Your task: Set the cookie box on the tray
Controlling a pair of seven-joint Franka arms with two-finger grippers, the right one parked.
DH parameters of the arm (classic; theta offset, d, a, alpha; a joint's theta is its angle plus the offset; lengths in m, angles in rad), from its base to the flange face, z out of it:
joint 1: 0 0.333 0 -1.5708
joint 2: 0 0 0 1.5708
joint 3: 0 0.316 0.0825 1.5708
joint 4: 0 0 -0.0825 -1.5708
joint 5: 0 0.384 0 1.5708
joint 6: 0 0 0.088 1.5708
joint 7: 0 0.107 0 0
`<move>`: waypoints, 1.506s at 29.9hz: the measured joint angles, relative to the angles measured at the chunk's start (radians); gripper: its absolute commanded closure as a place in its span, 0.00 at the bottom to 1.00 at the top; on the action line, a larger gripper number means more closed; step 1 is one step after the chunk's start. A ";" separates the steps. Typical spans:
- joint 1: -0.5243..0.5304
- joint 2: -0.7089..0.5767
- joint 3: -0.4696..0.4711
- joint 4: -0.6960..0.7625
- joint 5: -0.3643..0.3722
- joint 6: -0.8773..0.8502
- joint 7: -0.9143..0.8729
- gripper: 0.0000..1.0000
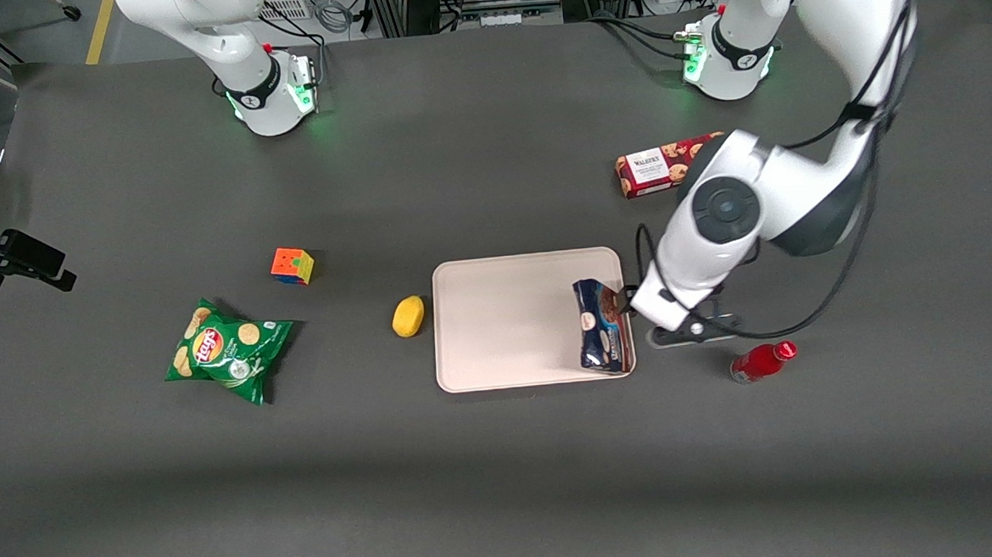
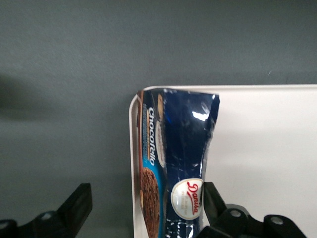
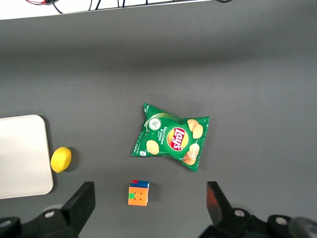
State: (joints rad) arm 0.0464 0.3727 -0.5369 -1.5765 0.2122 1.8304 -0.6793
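The cookie box [image 1: 602, 325], dark blue with a chocolate cookie picture, is on the pale tray [image 1: 507, 320], along the tray's rim at the working arm's end. It looks tipped up on its long side. In the left wrist view the cookie box [image 2: 176, 168] lies against the tray's rim [image 2: 132, 148]. My left gripper [image 1: 629, 301] is low over the box end farther from the front camera. The gripper [image 2: 146, 206] is open. One finger [image 2: 213, 201] touches the box's blue face, and the other finger [image 2: 77, 206] stands well apart over the dark table.
A red Walkers box [image 1: 664, 165] lies farther from the front camera, partly under the arm. A red bottle [image 1: 762, 361] lies beside the tray toward the working arm's end. A lemon [image 1: 408, 316], a colour cube [image 1: 292, 265] and a green chips bag [image 1: 226, 349] lie toward the parked arm's end.
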 measured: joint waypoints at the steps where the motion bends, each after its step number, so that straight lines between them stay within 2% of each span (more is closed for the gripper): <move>1: 0.000 -0.013 0.009 0.023 -0.012 -0.041 0.011 0.00; 7: 0.005 -0.108 0.129 0.187 -0.092 -0.303 0.174 0.00; 13: 0.014 -0.194 0.269 0.354 -0.106 -0.523 0.449 0.00; 18: 0.015 -0.275 0.414 0.380 -0.118 -0.625 0.710 0.00; 24: 0.018 -0.352 0.531 0.254 -0.153 -0.564 0.884 0.00; 32: 0.012 -0.464 0.534 -0.156 -0.188 -0.198 0.898 0.00; 36: 0.007 -0.505 0.533 -0.302 -0.194 -0.089 0.898 0.00; 45: 0.001 -0.540 0.531 -0.346 -0.202 -0.050 0.898 0.00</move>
